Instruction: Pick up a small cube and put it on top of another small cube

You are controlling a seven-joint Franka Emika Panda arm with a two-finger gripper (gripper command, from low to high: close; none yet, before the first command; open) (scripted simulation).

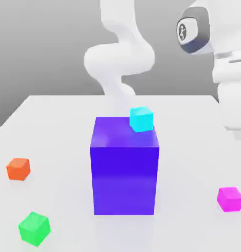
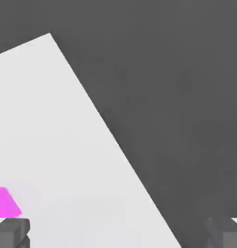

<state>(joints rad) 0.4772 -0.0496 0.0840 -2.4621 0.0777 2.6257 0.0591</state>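
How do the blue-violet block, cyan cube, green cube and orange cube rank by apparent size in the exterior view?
1. Blue-violet block, by far.
2. Green cube, though it lies nearest the camera.
3. Cyan cube and orange cube look alike; unranked.

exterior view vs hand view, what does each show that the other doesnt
Exterior view alone: the big blue block, the cyan cube at its top far corner, the orange cube and green cube toward that view's left, and the arm. Hand view alone: the open gripper, its fingertips wide apart, nothing between them. Both: the pink cube and the table.
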